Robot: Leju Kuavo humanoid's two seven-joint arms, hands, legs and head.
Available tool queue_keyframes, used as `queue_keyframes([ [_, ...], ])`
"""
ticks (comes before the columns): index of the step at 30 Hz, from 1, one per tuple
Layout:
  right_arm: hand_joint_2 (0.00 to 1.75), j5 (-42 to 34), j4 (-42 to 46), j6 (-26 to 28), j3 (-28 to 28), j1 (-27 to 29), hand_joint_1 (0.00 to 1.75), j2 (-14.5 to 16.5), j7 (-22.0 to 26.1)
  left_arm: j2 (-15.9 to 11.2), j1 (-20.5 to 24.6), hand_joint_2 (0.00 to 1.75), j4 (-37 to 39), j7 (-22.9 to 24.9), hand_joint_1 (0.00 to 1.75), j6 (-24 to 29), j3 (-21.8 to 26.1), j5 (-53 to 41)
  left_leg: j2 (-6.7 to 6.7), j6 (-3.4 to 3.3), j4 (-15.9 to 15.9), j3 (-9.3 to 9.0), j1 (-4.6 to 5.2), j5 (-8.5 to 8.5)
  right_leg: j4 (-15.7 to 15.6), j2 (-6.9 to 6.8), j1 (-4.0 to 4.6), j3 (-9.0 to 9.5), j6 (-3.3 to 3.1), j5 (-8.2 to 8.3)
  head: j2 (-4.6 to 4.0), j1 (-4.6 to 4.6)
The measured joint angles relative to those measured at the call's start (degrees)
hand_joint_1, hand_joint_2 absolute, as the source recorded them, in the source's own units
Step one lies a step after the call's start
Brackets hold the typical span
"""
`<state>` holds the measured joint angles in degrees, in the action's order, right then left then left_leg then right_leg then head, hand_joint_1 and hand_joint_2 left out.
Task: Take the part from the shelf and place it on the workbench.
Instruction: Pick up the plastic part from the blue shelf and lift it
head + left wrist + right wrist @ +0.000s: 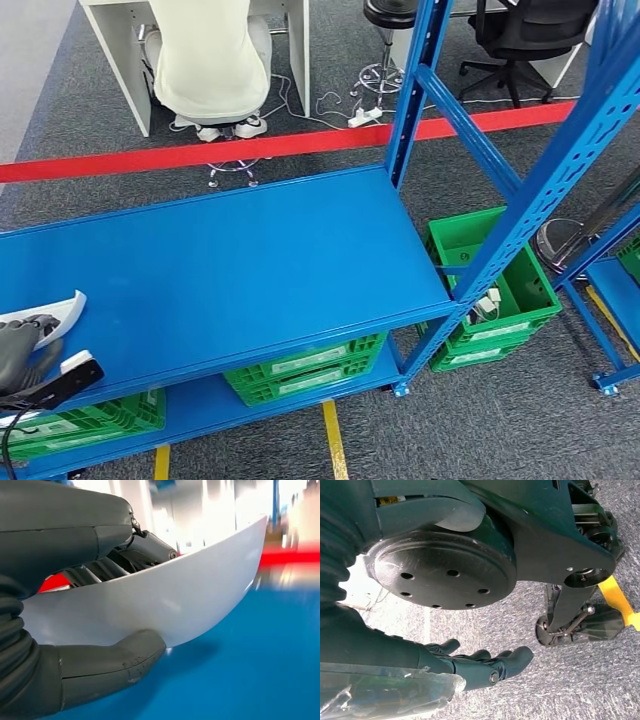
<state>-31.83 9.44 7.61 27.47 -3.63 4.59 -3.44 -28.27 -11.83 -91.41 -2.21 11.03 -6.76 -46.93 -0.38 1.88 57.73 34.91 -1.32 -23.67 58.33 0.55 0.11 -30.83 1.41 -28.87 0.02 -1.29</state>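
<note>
From the head view, the robot's left hand (23,350) comes in at the lower left edge over the blue shelf (226,270), gripping a curved white part (53,312) just above the shelf board; green crates (317,365) sit on the level below and a seated person (207,60) works beyond a red barrier tape (226,150). The left wrist view shows the grip closely: the thumb (113,662) presses under the white part (181,595) while the darker fingers (147,547) close over its upper edge, the shell hanging near the blue surface. In the right wrist view, the right hand (482,665) hangs over grey carpet, fingers loosely extended and holding nothing. The part appears lifted but not yet carried off; the hand should probably keep the pinch firm and raise the shell level before turning toward the counter, since the thin smooth shell could slip.
</note>
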Motion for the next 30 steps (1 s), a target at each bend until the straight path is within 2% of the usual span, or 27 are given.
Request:
queue_keyframes([
  [4, 1.75, 0.0, 0.0, 0.5, 0.0, 0.0, 0.00, 0.0, 0.2, 5.7, 0.5, 1.75, -0.4, -7.1, 1.75, 13.8, 2.7, 2.3, 0.00, 0.00, 0.0, 0.00, 0.01, 0.00, 0.0, 0.00, -0.01, 0.01, 0.00, 0.00, 0.00, 0.00],
  [6, 1.75, 0.2, 0.0, 0.6, 0.0, 0.0, 0.00, 0.0, 0.4, 8.9, 0.7, 1.75, -1.4, -11.1, 1.75, 19.1, 4.1, 4.6, 0.00, 0.00, 0.0, 0.00, 0.01, 0.00, 0.0, 0.00, -0.02, 0.00, 0.01, 0.01, 0.00, 0.00],
  [9, 1.75, 0.3, 0.0, 0.8, 0.2, 0.0, 0.00, 0.0, 0.6, 12.7, 0.7, 1.75, -4.3, -16.3, 1.75, 23.1, 5.9, 8.8, 0.00, 0.00, 0.0, 0.00, 0.01, 0.00, 0.0, 0.00, -0.02, 0.01, 0.01, 0.01, 0.00, 0.00],
  [11, 1.75, 0.4, 0.0, 0.9, 0.4, 0.0, 0.00, 0.0, 0.7, 14.6, 0.7, 1.75, -6.2, -18.0, 1.75, 24.1, 6.8, 10.4, 0.00, 0.00, 0.0, 0.00, 0.01, 0.00, 0.0, -0.01, -0.02, 0.01, 0.02, 0.01, 0.00, 0.01],
  [14, 1.75, 0.5, 0.0, 0.9, 0.5, 0.0, 0.00, 0.0, 0.8, 16.6, 0.6, 1.75, -8.7, -21.4, 1.75, 24.3, 7.7, 14.6, -0.01, 0.00, 0.0, 0.00, 0.00, 0.00, 0.0, 0.00, 0.00, 0.01, 0.02, 0.01, 0.00, -0.01],
  [17, 1.75, 0.4, 0.0, 1.1, 0.5, 0.0, 0.00, 0.0, 1.0, 19.0, -0.2, 1.75, -13.6, -29.3, 1.75, 22.8, 8.2, 27.2, 0.00, 0.00, 0.0, 0.00, -0.01, 0.00, 0.0, 0.01, 0.01, 0.01, 0.01, 0.01, 0.00, 0.00],
  [19, 1.75, 0.2, 0.0, 1.2, 0.5, 0.0, 0.00, 0.0, 1.0, 20.4, -0.9, 1.75, -18.4, -32.8, 1.75, 19.5, 8.4, 35.9, 0.00, -0.01, 0.0, 0.00, 0.00, 0.00, 0.0, 0.00, 0.00, 0.01, 0.01, 0.01, 0.00, 0.00],
  [21, 1.75, 0.0, 0.0, 1.2, 0.5, 0.0, 0.00, 0.0, 1.1, 21.4, -1.5, 1.75, -22.5, -34.2, 1.75, 15.7, 8.6, 41.3, 0.00, -0.01, 0.0, 0.00, 0.01, -0.01, 0.0, -0.01, -0.01, 0.01, 0.01, 0.00, 0.00, 0.00],
  [25, 1.75, -0.3, 0.0, 1.2, 0.5, 0.0, 0.00, 0.0, 1.2, 22.7, -2.1, 1.75, -27.0, -35.9, 1.75, 9.9, 8.8, 45.5, 0.00, -0.01, 0.0, 0.00, 0.01, -0.01, 0.0, -0.01, -0.01, 0.01, 0.02, 0.00, 0.00, 0.00],
  [30, 1.75, -0.3, 0.0, 1.1, 0.5, 0.0, 0.00, 0.0, 1.8, 24.3, -2.2, 1.75, -29.2, -37.5, 1.75, 7.6, 9.4, 48.3, 0.00, -0.01, 0.0, -0.01, 0.00, 0.00, 0.0, -0.02, 0.00, 0.02, 0.02, 0.00, 0.00, 0.00],
])
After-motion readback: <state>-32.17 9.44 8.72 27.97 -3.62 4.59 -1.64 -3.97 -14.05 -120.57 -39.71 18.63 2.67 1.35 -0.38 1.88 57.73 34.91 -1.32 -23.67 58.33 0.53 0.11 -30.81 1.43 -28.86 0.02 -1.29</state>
